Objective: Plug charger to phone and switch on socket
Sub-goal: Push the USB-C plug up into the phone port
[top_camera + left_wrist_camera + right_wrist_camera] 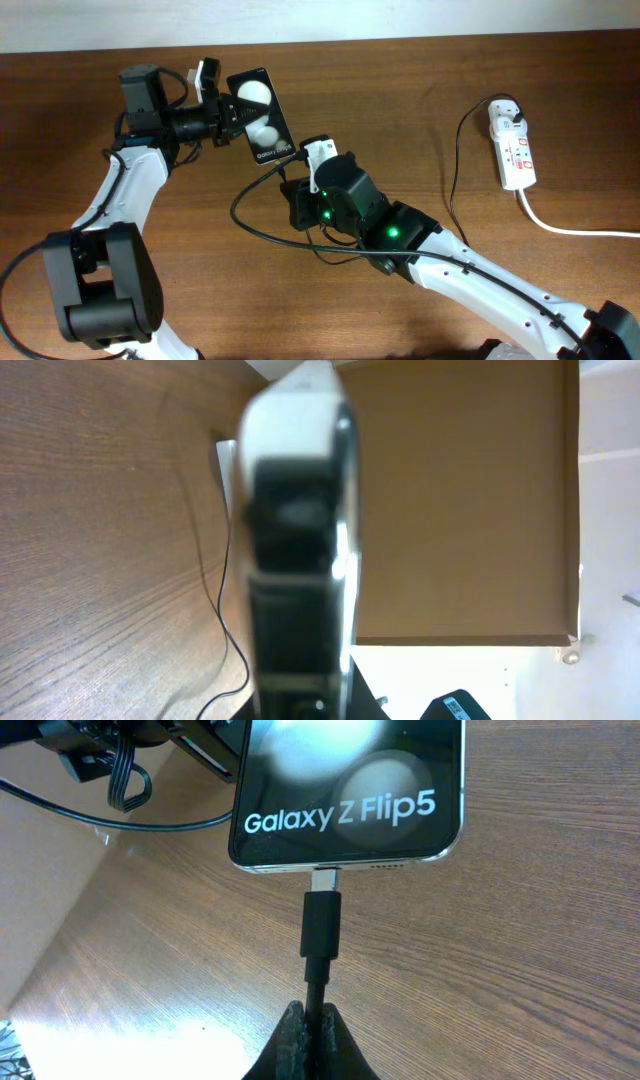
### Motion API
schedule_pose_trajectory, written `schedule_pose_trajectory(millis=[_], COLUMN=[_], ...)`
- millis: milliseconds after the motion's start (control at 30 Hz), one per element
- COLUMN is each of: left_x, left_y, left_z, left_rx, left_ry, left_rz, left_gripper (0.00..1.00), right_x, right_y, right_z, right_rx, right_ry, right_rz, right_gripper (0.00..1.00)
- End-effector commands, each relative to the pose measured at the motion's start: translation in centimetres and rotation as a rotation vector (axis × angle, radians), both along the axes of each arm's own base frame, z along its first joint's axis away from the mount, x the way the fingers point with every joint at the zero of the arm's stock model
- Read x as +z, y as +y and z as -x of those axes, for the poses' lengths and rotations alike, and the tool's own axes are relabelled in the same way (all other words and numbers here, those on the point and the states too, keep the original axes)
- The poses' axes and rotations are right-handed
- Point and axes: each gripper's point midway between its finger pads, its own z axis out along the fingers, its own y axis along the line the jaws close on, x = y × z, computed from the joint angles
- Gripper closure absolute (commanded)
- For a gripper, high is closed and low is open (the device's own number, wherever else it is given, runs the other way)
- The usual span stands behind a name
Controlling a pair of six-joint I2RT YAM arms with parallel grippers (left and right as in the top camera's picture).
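Observation:
The phone (258, 112), a glossy black slab with two white spots, is held off the table by my left gripper (230, 113), which is shut on its middle. It fills the left wrist view edge-on and blurred (300, 530). In the right wrist view its lower edge (350, 815) reads "Galaxy Z Flip5". My right gripper (315, 1025) is shut on the charger's thin black cable just behind the plug (321, 925). The plug's metal tip meets the phone's port; how deep it sits I cannot tell. The white socket (515, 150) lies at the far right, apart from both grippers.
The charger cable (243, 215) loops on the wood left of my right arm and runs under it; another stretch (455, 165) curves up to the socket. A thick white cord (570, 228) leaves the socket toward the right edge. The table's back edge lies behind the phone.

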Motion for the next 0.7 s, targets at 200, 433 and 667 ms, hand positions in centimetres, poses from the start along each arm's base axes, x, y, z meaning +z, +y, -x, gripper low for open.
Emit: schedule_pose_trajectory(millis=[200,433,667], left_x=[1.2,1.4,2.1], left_y=[-0.3,-1.7,-1.8], left_z=[1.4,2.3,3.3], left_rx=[-0.081,-0.136,-0.194], left_ry=[-0.009,0.001,-0.028], left_rz=[0.053,0.069,0.102], left_gripper=[1.0,1.0,1.0], right_x=[1.7,2.6,4.0], right_y=[-0.4,-0.4,-0.3], right_z=[-0.9,-1.7,-2.6], right_rx=[-0.043,-0.069,-0.088], right_ry=[-0.056,-0.096,-0.168], right_rz=[-0.027,-0.046,-0.066], right_gripper=[0.96,0.96,0.96])
